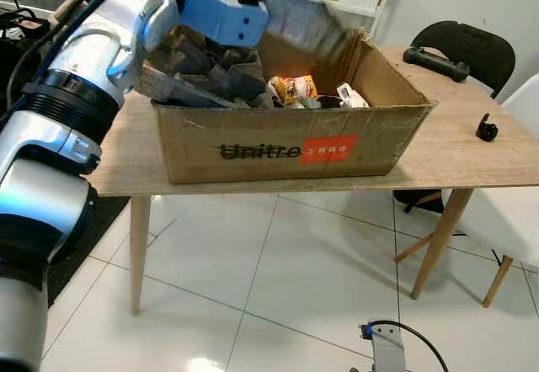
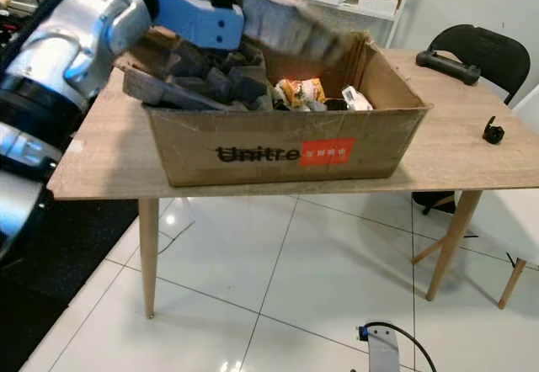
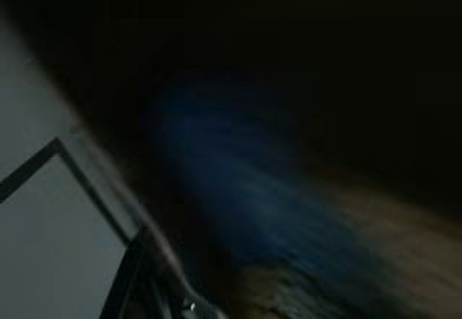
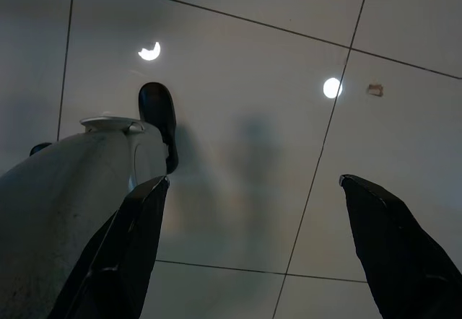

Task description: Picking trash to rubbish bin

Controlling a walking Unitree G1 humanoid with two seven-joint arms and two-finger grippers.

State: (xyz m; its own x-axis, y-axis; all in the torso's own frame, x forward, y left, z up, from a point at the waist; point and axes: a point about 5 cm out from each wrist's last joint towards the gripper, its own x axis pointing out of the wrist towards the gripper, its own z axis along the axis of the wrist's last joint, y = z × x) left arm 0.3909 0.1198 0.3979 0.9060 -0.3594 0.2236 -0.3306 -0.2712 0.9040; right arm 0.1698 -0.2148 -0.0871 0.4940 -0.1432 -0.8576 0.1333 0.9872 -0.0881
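An open cardboard box [image 1: 286, 149] stands on a wooden table [image 1: 472, 157]. It holds trash: an orange wrapper [image 1: 293, 88], a white scrap [image 1: 352, 96] and dark grey cardboard pieces [image 1: 210, 77]. My left arm reaches over the box from the left, its blue wrist [image 1: 221, 10] above the dark pieces. The left gripper [image 1: 324, 39] holds a grey piece, a motion-blurred streak over the box's back wall. The left wrist view is dark and smeared. My right gripper [image 4: 253, 182] hangs open over the floor tiles, with nothing between its fingers.
A long black device [image 1: 435, 61] and a small black object [image 1: 487, 127] lie on the table's right part. A black chair [image 1: 467, 44] stands behind it and a white chair [image 1: 522, 212] at the right. A cable with a white part [image 1: 387, 342] belongs to my right wrist, above the floor.
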